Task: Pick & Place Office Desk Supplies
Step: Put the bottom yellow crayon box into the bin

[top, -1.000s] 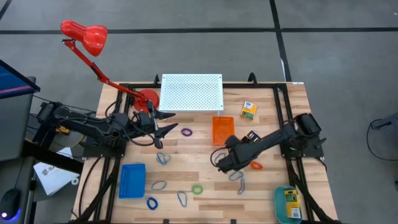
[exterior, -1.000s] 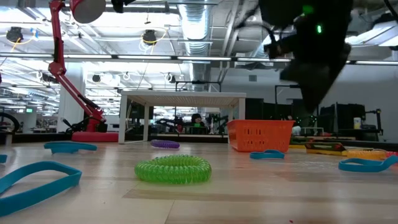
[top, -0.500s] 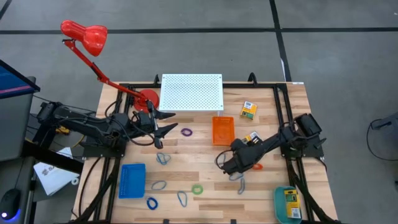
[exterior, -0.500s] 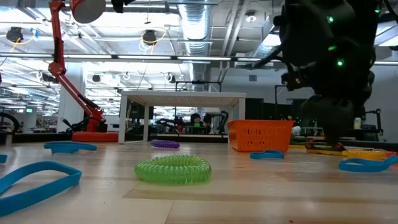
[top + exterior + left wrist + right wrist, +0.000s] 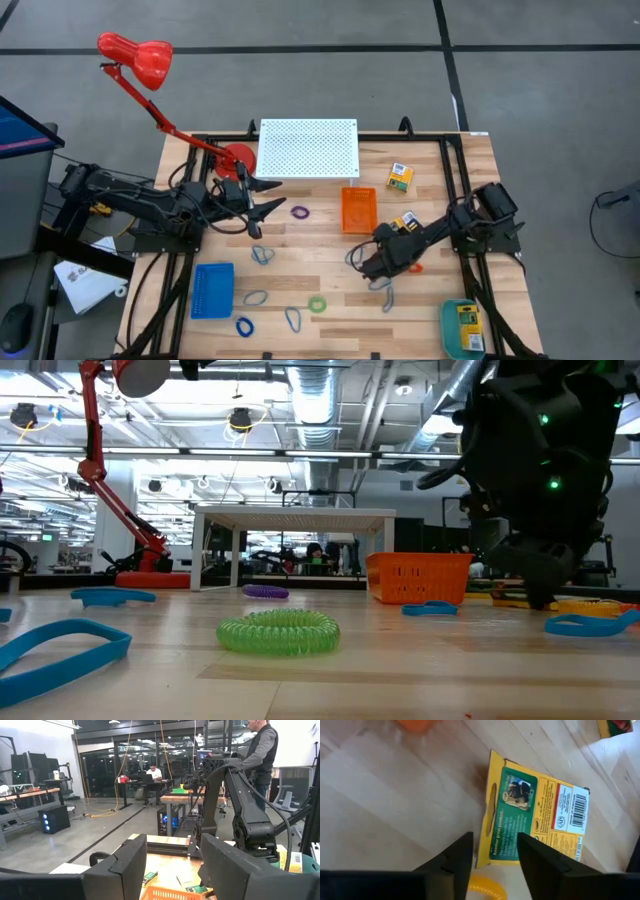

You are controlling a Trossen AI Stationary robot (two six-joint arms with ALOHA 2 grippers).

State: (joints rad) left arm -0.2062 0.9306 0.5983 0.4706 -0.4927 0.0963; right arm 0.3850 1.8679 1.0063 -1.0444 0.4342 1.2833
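My right gripper [image 5: 495,851] hangs low over the table, right of the orange tray [image 5: 358,208], tipped steeply down, fingers apart. A flat yellow box [image 5: 535,815] with a green label and a barcode lies on the wood, one end in the gap between the fingers. In the high view a yellow box [image 5: 403,222] shows beside the right arm, and an orange ring [image 5: 412,267] lies on its near side. In the low view the right gripper [image 5: 540,592] reaches down to table level. My left gripper [image 5: 270,207] waits raised at the table's left, open and empty. My right gripper comes at the yellow box slanting from above, its fingers [image 5: 540,862] on either side of the box's narrow end [image 5: 487,835]. The box lies flat on the table. Whether the fingers touch it, I cannot tell.
Another yellow box [image 5: 400,177] lies at the far right. A teal tray [image 5: 448,335] holding a box, a blue tray [image 5: 213,290], a white perforated stand [image 5: 308,148] and a red lamp [image 5: 135,55] are there too. Purple [image 5: 300,212], green [image 5: 317,304] and blue [image 5: 245,326] rings and flat blue rubber bands are scattered about.
My right gripper has sunk toward the table and drawn a little toward the table's right edge, down to the yellow things lying there.
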